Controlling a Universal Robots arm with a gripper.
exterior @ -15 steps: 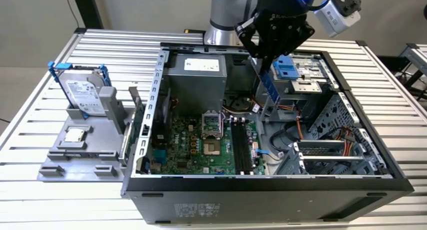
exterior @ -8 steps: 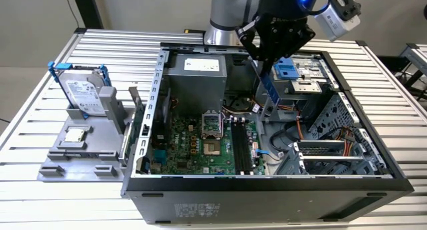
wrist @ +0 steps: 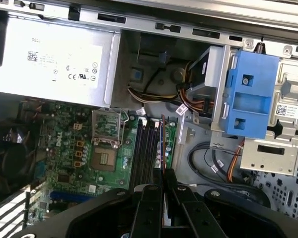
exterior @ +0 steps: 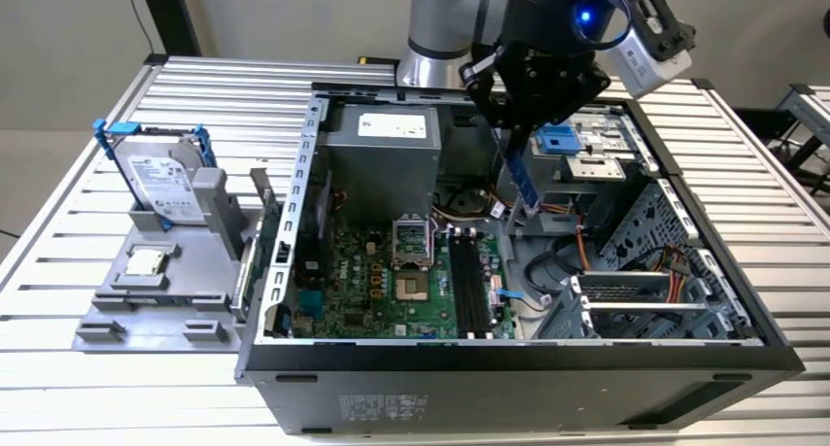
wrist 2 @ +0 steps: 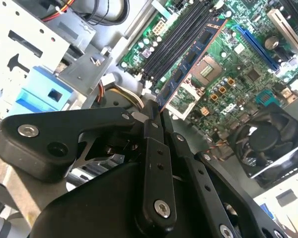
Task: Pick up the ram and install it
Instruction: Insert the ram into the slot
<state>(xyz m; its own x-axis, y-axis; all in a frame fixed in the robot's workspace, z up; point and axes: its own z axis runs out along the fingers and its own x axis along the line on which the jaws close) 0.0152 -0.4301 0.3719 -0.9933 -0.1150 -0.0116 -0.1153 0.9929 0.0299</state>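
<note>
In the exterior view's upper centre, the gripper is clamped on one end of the ram, which hangs above the slots; it looks light, stiff and fragile, best pinched by its edges.

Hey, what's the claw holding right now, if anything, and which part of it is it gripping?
The claw is shut on the ram, pinching one short end; the rest sticks out toward the motherboard.

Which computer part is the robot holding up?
The ram, the long thin blue stick pinched in the gripper above the motherboard. The hard drive and square chip sit on the grey stand outside the case.
</note>
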